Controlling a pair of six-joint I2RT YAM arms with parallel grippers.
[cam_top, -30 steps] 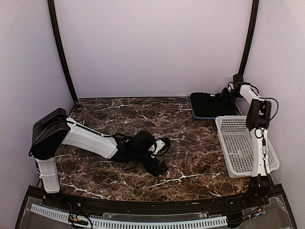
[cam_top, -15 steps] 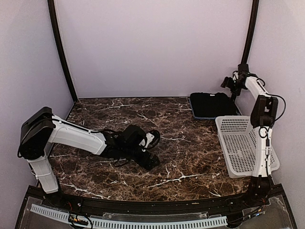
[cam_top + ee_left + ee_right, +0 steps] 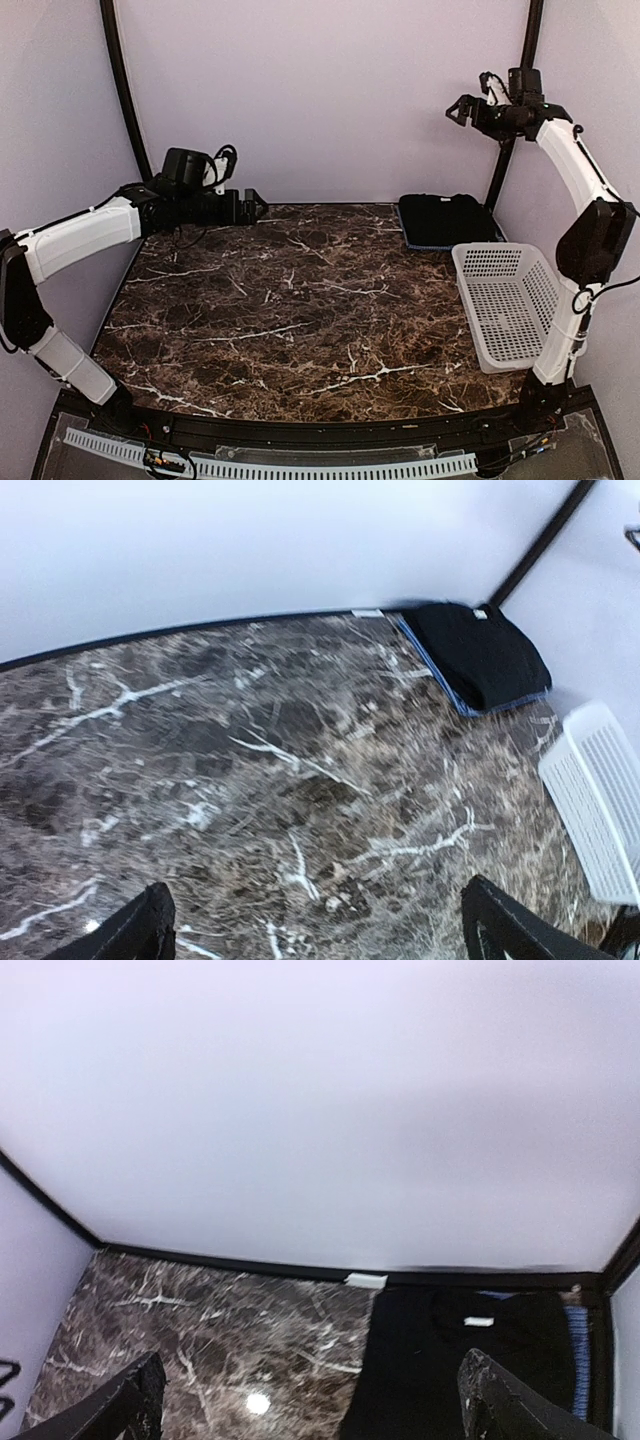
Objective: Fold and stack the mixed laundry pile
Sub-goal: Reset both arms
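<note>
The laundry lies folded in one stack at the table's back right corner. The black garment [image 3: 446,217] is on top, and the blue-and-white checked shirt [image 3: 440,246] shows only as a thin edge beneath it. In the left wrist view the black garment [image 3: 486,654] sits far off, with the shirt's edge [image 3: 447,683] along its near side. My left gripper [image 3: 254,204] hangs open over the back left of the table, holding nothing. My right gripper [image 3: 456,109] is open high above the stack, also holding nothing. The right wrist view looks mostly at the back wall, with the black garment [image 3: 470,1370] low at the right, behind the right fingertip.
An empty white perforated basket [image 3: 508,305] sits at the right edge, just in front of the stack, and its corner [image 3: 598,800] shows in the left wrist view. Walls close the table's back and sides, with black posts in both back corners.
The left arm lifted off the table's middle and swung to the back left. The right gripper opened wide, left the stack and rose high above it.
</note>
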